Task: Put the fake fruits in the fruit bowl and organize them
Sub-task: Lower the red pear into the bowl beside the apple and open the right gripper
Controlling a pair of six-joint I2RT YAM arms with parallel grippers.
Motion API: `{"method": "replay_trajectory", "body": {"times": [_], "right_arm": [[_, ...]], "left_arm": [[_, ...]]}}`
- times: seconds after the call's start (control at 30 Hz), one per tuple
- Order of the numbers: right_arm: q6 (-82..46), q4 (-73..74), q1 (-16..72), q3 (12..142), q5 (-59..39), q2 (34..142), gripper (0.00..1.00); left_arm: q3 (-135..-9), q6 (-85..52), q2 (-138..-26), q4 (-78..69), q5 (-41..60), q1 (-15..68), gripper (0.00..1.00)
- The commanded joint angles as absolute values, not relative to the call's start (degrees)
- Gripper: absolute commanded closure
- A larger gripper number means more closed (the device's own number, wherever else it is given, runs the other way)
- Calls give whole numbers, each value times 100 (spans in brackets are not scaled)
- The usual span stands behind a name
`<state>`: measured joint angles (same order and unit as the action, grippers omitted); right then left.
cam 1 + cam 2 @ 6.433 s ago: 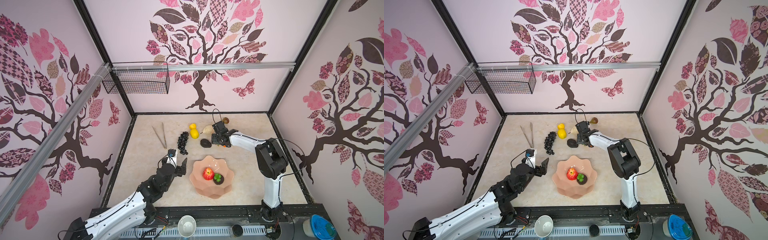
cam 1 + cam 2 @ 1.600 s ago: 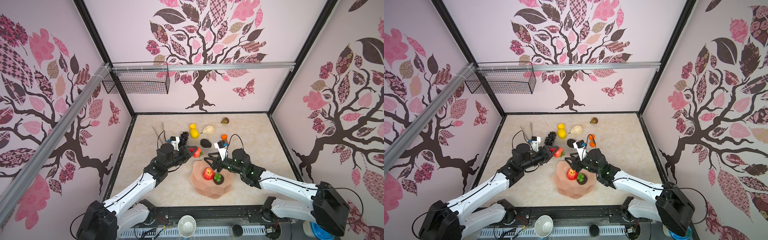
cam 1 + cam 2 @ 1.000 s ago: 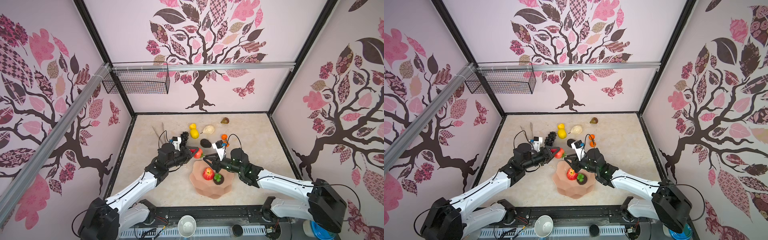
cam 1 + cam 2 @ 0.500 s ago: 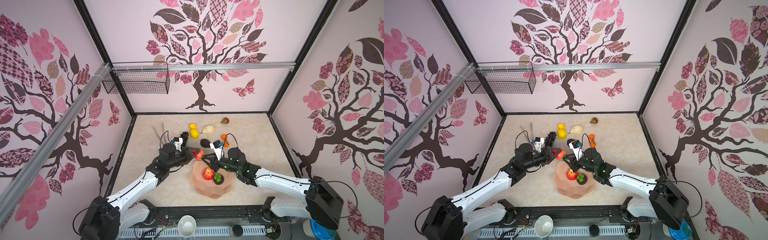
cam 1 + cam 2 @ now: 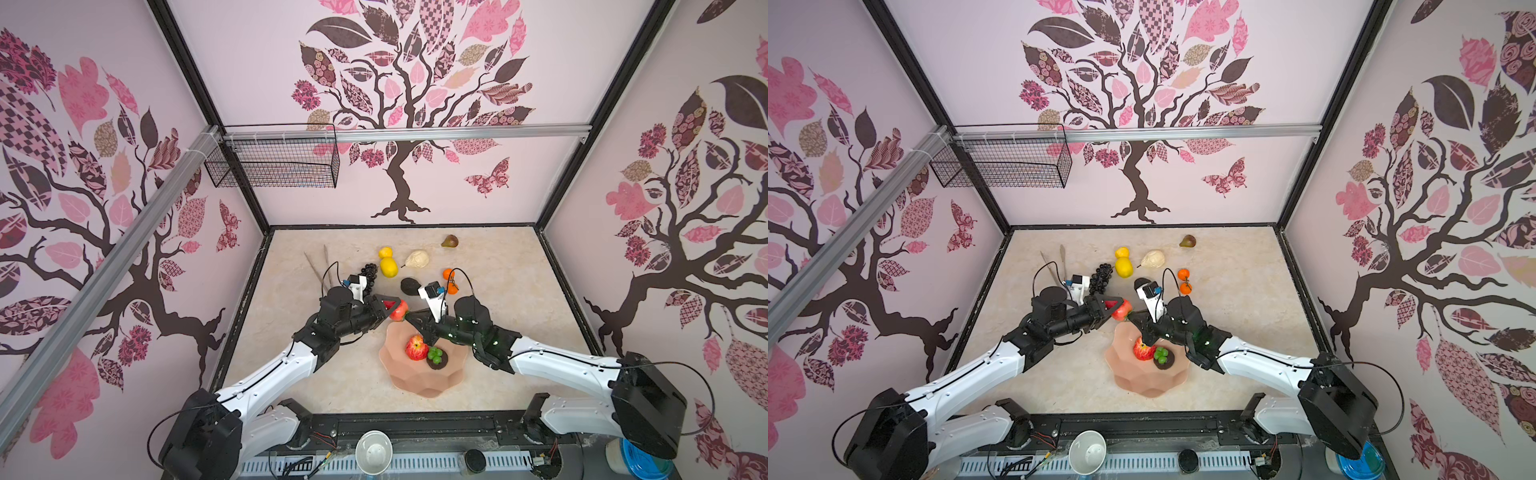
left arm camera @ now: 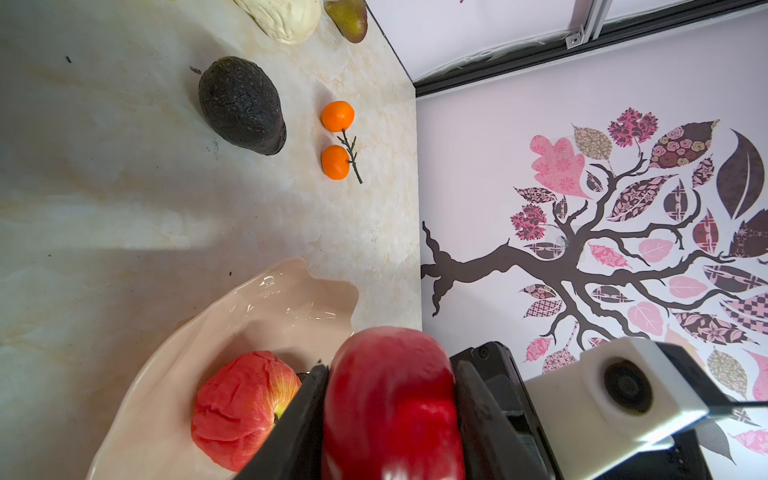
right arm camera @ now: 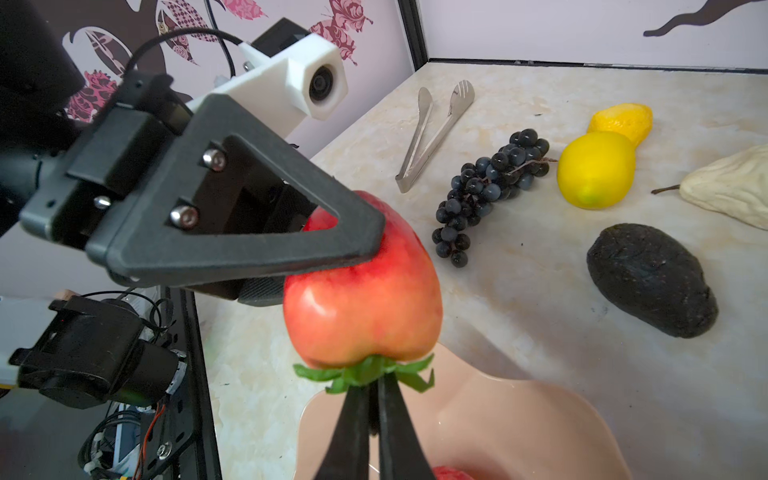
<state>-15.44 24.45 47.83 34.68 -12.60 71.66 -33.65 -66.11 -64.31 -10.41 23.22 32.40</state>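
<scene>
fingers (image 7: 351, 432) maybe on fruit's (image 7: 361, 307) hidden stem

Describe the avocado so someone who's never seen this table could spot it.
Find the peach-pink fruit bowl near the front of the table. Beyond its far rim, between the grape bunch and the oranges, lies the avocado. It's the only matte, near-black oval; the grapes are glossy beads.

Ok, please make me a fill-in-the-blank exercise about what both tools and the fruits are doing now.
1. The left tool grips a red fruit with ____ leaves.
2. The right tool is ____ on those leaves.
3. The bowl holds ____ fruits.
4. The grapes lie between the tongs and the ____ lemon.
Missing words: green, shut, two, yellow.
</scene>
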Motion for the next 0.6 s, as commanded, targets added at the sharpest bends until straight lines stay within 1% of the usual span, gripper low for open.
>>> {"method": "replay_trajectory", "body": {"times": [0.0, 0.03, 0.17, 0.3, 0.37, 0.43, 0.57], "right_arm": [[-1477, 2429, 4808, 3700, -1266, 7107, 96], [-1477, 2396, 4808, 3709, -1261, 7093, 97], [-1499, 2052, 4816, 3816, -1127, 7004, 98], [-1499, 1440, 4816, 3952, -1050, 6873, 98], [-1490, 1061, 4837, 3996, -956, 6759, 98], [-1473, 598, 4922, 4055, -715, 6636, 98], [-1550, -465, 5243, 4199, -129, 6449, 98]], "left_arm": [[-3378, -6490, -6503, -1062, 2312, 3272, 59], [-3367, -6495, -6513, -1062, 2296, 3274, 57], [-3357, -6401, -6495, -976, 2204, 3277, 42], [-3411, -6080, -6350, -551, 1954, 3269, 23], [-3449, -5840, -6186, -327, 1764, 3239, 16], [-3502, -5557, -5977, -54, 1573, 3153, 12], [-3620, -4835, -5453, 751, 857, 2943, 8]]}}
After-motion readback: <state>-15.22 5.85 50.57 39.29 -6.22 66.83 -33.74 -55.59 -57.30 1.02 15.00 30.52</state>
